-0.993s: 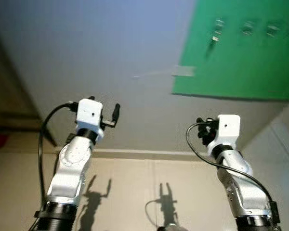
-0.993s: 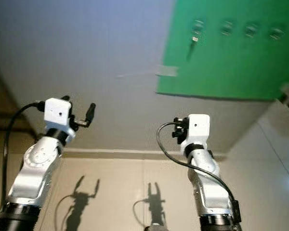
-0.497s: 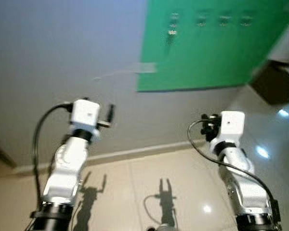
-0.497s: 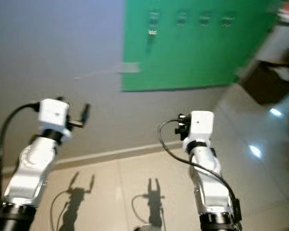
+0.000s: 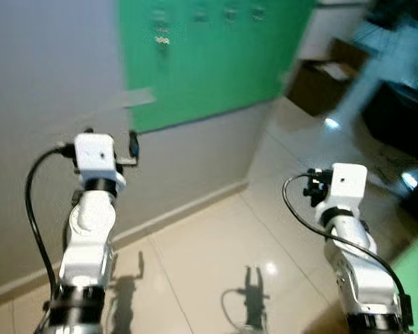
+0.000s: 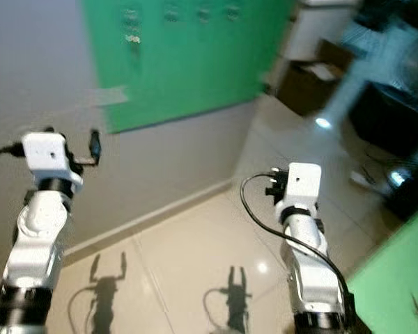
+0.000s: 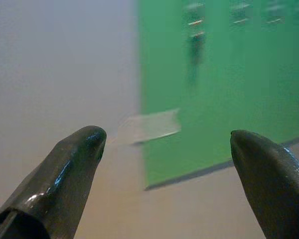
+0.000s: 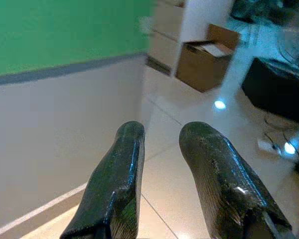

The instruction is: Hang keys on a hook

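A green board [image 5: 209, 62] is fixed to the grey wall, with a row of small hooks [image 5: 230, 12] near its top. A set of keys [image 5: 160, 38] hangs from the leftmost hook, blurred; the keys [image 7: 195, 42] also show in the left wrist view. My left gripper [image 5: 111, 137] is raised toward the wall below the board, well short of it, open and empty. My right gripper [image 5: 312, 189] is held up over the tiled floor, away from the board. Its fingers [image 8: 124, 169] stand close together with nothing between them.
A strip of tape [image 5: 136, 99] sticks out from the board's left edge. A cardboard box [image 5: 320, 80] stands on the floor by the wall's corner, a black object [image 5: 397, 115] further right. A green surface [image 5: 412, 278] is at the lower right. Glossy tiles [image 5: 216, 264] lie ahead.
The whole view has swung to the right, so the green board now sits at the upper left and the room's right side has come into sight. My left gripper has shifted and turned a little; my right arm roughly keeps its pose.
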Tool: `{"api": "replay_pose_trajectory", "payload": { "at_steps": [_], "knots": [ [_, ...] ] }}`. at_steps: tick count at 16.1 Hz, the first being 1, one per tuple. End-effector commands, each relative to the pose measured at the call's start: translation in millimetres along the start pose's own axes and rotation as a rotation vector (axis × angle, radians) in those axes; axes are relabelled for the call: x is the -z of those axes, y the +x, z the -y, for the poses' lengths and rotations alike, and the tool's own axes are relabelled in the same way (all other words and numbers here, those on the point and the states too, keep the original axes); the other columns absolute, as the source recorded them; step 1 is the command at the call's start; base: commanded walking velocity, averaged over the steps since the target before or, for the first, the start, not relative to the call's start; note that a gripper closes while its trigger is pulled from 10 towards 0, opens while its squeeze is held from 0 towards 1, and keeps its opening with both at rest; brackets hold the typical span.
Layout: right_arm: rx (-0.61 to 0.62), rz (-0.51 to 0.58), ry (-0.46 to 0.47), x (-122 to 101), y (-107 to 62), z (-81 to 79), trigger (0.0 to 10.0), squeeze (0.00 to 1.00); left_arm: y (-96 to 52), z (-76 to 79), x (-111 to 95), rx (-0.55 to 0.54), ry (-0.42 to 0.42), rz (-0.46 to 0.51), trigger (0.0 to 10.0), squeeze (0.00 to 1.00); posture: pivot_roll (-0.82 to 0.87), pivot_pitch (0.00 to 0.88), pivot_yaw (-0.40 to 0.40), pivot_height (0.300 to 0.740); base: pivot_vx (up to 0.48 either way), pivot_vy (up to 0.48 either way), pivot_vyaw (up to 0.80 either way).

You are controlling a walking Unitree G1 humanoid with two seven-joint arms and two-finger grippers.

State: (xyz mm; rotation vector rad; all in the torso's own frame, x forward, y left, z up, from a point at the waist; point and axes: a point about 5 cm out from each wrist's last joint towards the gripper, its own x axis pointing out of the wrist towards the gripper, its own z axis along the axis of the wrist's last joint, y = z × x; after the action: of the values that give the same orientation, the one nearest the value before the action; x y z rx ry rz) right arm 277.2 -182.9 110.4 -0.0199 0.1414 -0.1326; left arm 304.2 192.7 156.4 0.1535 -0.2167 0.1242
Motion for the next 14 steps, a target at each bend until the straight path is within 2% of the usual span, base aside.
{"api": "replay_pose_trajectory", "payload": {
  "at_steps": [1,3,4,5,6,8,10,12,14],
  "knots": [
    [0.054,0.01,0.012,-2,-2.4,11.3,10.0,0.0,6.9,12.8,-8,0.078,-0.048,0.016,10.0,0.0,-0.1,0.0,-0.025,0.74,0.0,0.0,-0.79],
    [0.071,-0.005,0.013,0,-5.5,14.7,10.0,0.0,4.7,24.6,0,0.249,-0.093,-0.053,10.0,0.0,-0.11,0.0,-0.009,0.74,0.0,0.0,-0.79],
    [0.076,-0.009,0.016,0,-6.3,15.7,10.0,0.0,3.6,26.9,2,0.282,-0.108,-0.067,10.0,0.0,-0.11,0.0,-0.009,0.74,0.0,0.0,-0.79],
    [0.1,-0.038,0.014,4,-10.1,22.8,10.0,0.0,-5.1,36.0,12,0.386,-0.154,-0.146,10.0,0.0,-0.13,0.0,-0.007,0.74,0.0,0.0,-0.79],
    [0.121,-0.053,0.011,7,-12.0,27.2,10.0,0.0,-10.6,40.6,18,0.418,-0.164,-0.179,10.0,0.0,-0.13,0.0,-0.007,0.74,0.0,0.0,-0.79],
    [0.125,-0.083,0.012,10,-11.1,31.0,10.0,0.0,-14.7,44.0,27,0.418,-0.174,-0.213,10.0,0.0,-0.12,0.0,-0.023,0.74,0.0,0.0,-0.79],
    [0.086,-0.092,0.006,9,-7.9,27.5,10.0,0.0,-16.9,41.7,35,0.369,-0.134,-0.247,10.0,0.0,-0.11,0.0,-0.038,0.74,0.0,0.0,-0.79],
    [0.102,-0.084,-0.008,9,-10.8,28.9,10.0,0.0,-11.8,36.7,30,0.323,-0.123,-0.193,10.0,0.0,-0.12,0.0,-0.037,0.74,0.0,0.0,-0.78],
    [0.111,-0.045,-0.073,13,-16.5,30.6,10.0,0.0,-12.7,35.4,27,0.335,-0.128,-0.179,10.0,0.0,-0.12,0.0,-0.034,0.74,0.0,0.0,-0.79]
  ]
}}
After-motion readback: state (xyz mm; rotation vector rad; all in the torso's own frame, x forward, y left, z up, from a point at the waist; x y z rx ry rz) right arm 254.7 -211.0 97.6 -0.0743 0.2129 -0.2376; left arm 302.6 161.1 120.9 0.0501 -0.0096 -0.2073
